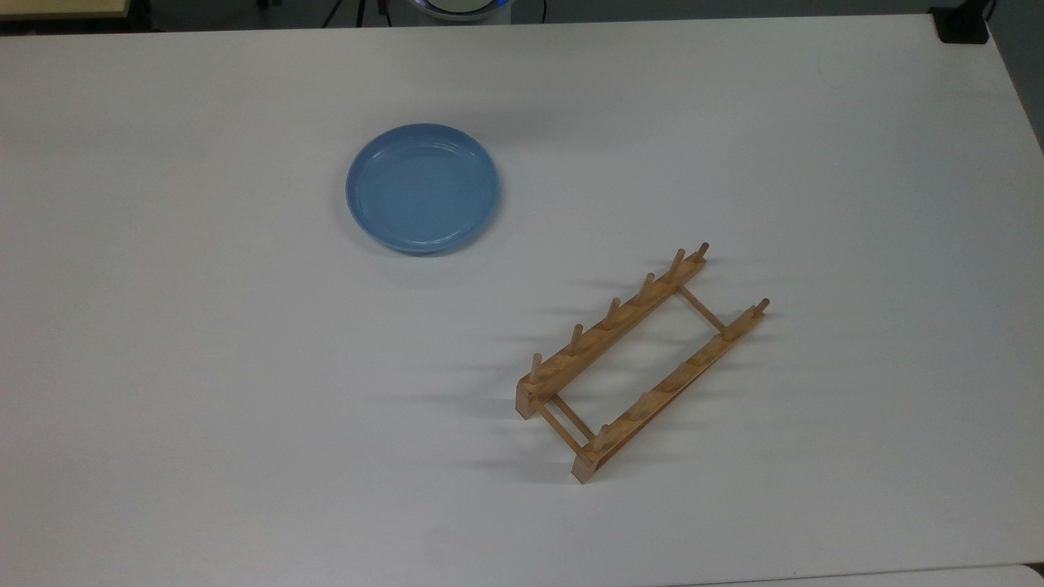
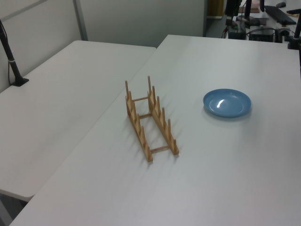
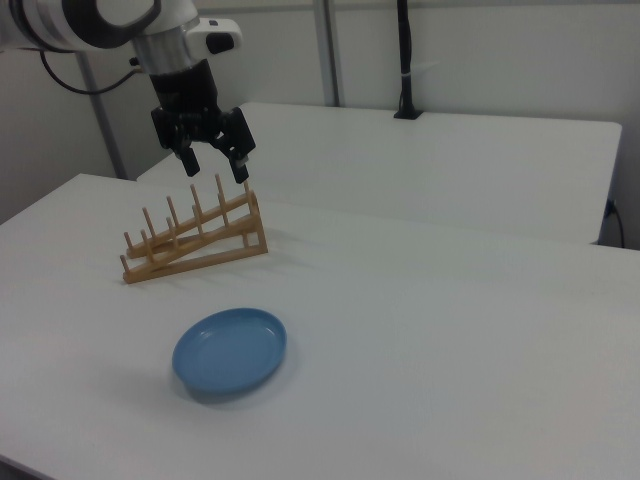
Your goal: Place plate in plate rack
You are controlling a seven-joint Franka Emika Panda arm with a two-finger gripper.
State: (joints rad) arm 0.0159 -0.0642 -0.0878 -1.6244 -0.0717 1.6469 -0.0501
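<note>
The light-blue plate lies flat on the white table, right side up, with nothing touching it. The wooden plate rack stands apart from it, its two peg rails running diagonally in the top view, and its slots hold nothing. In the right view my gripper hangs in the air, open, with nothing between its black fingers. There it appears over the rack's right end and well up-left of the plate.
A second white table adjoins this one along a seam. A black pole on a clamp stands at that table's far edge. A black block sits at the top view's upper right corner.
</note>
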